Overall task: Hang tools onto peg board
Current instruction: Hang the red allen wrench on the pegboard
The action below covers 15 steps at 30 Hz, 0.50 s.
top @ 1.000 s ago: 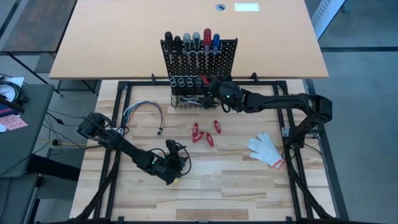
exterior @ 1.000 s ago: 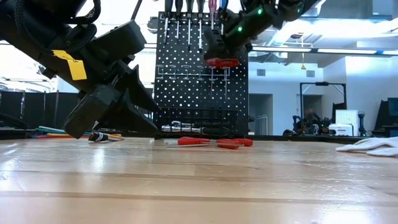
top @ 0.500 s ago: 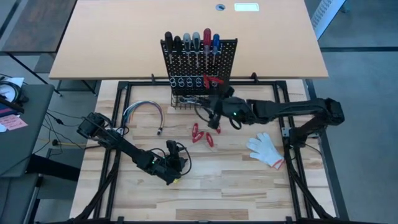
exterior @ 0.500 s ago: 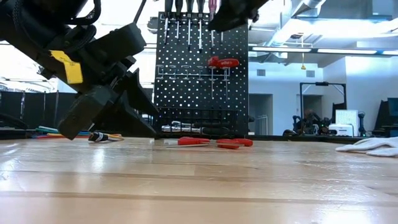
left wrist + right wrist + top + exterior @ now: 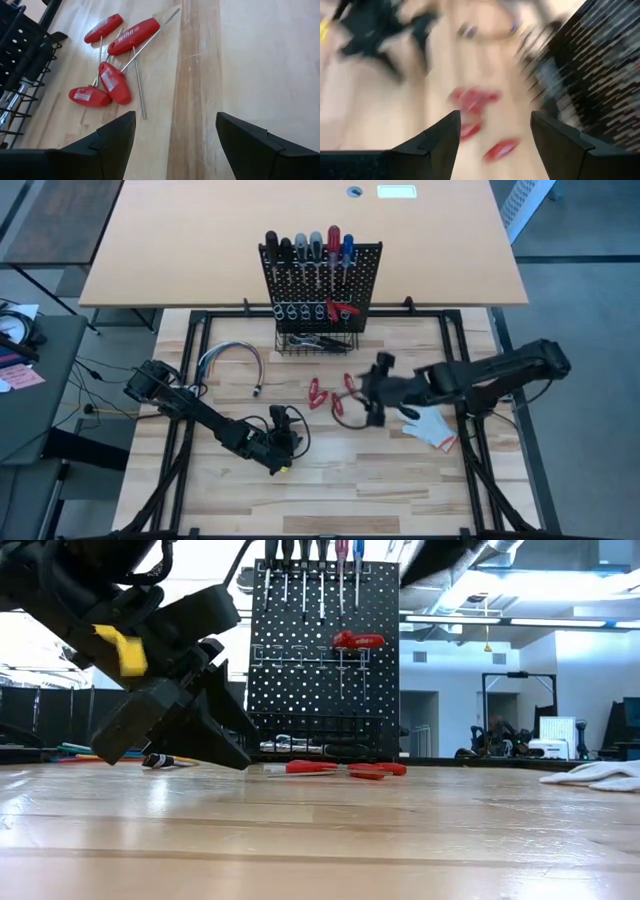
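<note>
The black peg board (image 5: pixel 322 272) stands upright at the table's far side. Several screwdrivers (image 5: pixel 308 246) hang along its top, and a red T-handled tool (image 5: pixel 358 640) hangs in the ring holders. Several more red T-handled tools (image 5: pixel 114 82) lie flat on the table in front of it. My right gripper (image 5: pixel 362 398) hovers open and empty above the table, just right of those tools (image 5: pixel 330 397). My left gripper (image 5: pixel 285 430) sits low at the near left, open and empty, pointing toward the red tools.
A black wire basket (image 5: pixel 314 341) at the board's base holds more tools. A white glove (image 5: pixel 430 420) lies right of my right gripper. A bundle of coloured wires (image 5: pixel 232 360) lies at the far left. Bare wood stretches along the near edge.
My right gripper has drawn back from the peg board toward the near edge and a little to the right, turning as it went. The red T-handled tool it was at stays hanging on the ring holders. The red tools on the table lie where they were.
</note>
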Each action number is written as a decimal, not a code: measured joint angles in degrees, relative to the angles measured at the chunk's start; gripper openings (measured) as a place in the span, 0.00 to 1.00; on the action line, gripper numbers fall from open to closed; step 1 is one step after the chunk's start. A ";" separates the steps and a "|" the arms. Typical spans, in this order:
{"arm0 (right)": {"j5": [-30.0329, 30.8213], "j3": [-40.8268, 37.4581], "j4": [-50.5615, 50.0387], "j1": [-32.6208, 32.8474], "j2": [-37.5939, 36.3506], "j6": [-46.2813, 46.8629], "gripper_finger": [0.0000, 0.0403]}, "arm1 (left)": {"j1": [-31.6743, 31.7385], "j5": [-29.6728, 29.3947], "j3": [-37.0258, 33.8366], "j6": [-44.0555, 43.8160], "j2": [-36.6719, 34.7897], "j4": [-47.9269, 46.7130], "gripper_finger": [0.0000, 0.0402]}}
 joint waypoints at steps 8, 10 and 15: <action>-10.26 -18.16 15.93 2.48 7.81 22.15 0.58 | 0.88 0.26 -0.01 -1.59 0.00 -0.02 0.67; -10.27 -19.14 20.48 2.87 12.11 25.35 0.55 | 1.55 0.86 -0.01 -1.63 0.00 0.13 0.67; -7.24 -16.27 24.80 3.47 22.96 29.73 0.46 | 2.86 2.50 -0.01 -1.73 0.00 -0.15 0.67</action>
